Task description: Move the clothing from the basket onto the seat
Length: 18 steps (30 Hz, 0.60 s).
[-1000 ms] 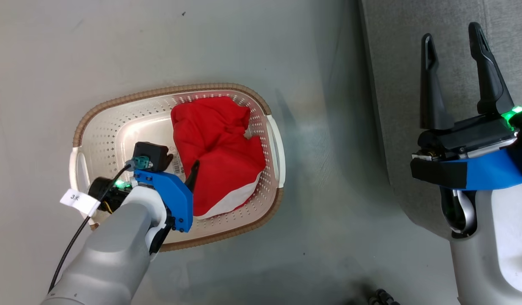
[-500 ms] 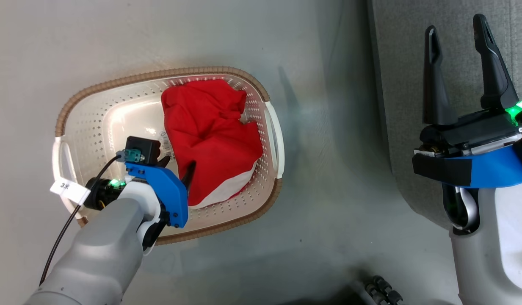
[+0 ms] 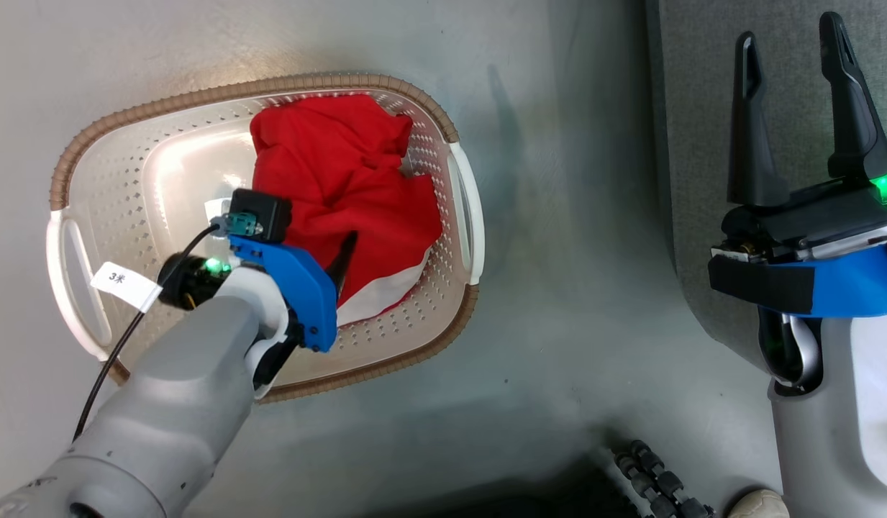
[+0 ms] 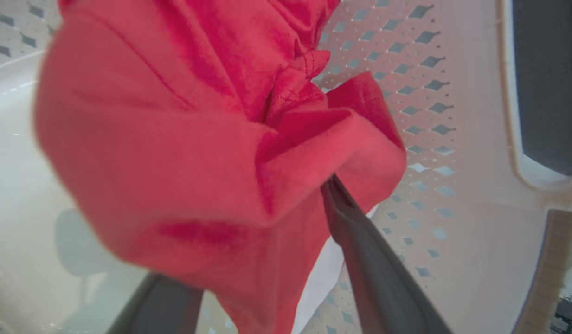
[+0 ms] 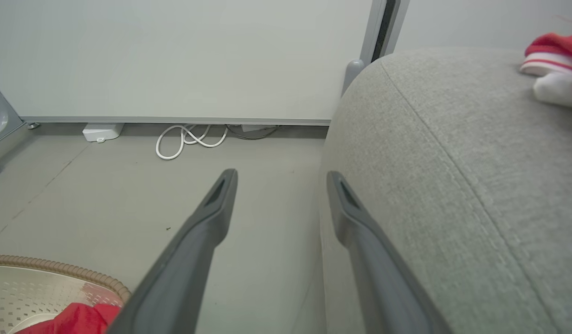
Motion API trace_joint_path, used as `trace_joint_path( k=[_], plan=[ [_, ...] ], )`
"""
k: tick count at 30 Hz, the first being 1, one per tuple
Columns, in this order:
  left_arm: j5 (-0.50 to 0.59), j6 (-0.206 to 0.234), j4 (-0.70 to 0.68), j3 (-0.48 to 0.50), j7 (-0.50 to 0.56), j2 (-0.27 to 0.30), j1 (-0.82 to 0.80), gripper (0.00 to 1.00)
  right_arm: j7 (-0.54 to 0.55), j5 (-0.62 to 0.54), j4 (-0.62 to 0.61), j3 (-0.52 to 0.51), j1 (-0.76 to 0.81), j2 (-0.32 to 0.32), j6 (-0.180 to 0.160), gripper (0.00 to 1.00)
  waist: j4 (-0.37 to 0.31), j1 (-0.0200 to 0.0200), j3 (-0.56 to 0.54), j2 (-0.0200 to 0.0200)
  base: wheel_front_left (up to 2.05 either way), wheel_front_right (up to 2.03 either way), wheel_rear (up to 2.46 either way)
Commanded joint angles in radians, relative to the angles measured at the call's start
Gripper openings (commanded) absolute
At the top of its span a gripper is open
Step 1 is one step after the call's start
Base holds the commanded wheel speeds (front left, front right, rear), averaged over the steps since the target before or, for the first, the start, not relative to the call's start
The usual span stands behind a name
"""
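Left gripper (image 3: 329, 260) points down, right gripper (image 3: 790, 43) level, both spread wide.

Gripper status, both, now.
Left gripper: open, astride the clothing in the basket, not clamped.
Right gripper: open, empty.

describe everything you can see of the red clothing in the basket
The clothing is a soft, bright red garment, crumpled into folds, with a white panel along its near edge and stitched hems. It lies heaped in the right half of the basket, resting on its floor and against the perforated wall. The open left gripper reaches into it, a red fold lying over and between its dark fingers.
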Motion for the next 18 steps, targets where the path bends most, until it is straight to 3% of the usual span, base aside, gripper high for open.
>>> trace_joint_path(
  k=[1,2,3,4,18],
  plan=[
    [0.003,-0.001,0.001,-0.011,-0.019,0.01,-0.03,1.0,-0.001,0.005,-0.001,-0.002,-0.012,0.002,0.0,1.0,0.001,-0.0001,0.005,0.0,0.0,0.0,0.0],
    [0.009,-0.001,0.008,-0.024,-0.024,0.011,-0.033,0.51,-0.001,0.004,0.001,-0.003,-0.011,0.002,0.0,1.0,0.002,-0.0001,0.006,0.0,0.0,0.0,0.0],
    [0.004,-0.001,0.012,-0.033,-0.023,0.006,-0.03,0.12,-0.001,0.004,0.001,-0.005,-0.01,0.002,0.0,1.0,0.004,-0.0001,0.006,0.0,0.0,0.0,0.0],
    [0.007,-0.001,0.014,-0.044,-0.029,0.003,-0.032,0.0,-0.001,0.003,0.003,-0.006,-0.009,0.002,0.0,1.0,0.005,-0.0001,0.005,0.0,0.0,0.0,0.0],
    [-0.021,-0.001,0.022,-0.09,-0.129,-0.019,0.001,0.0,-0.001,0.009,0.025,-0.004,0.002,-0.007,0.0,1.0,0.031,-0.0001,-0.063,0.0,0.0,0.0,0.0]
  ],
)
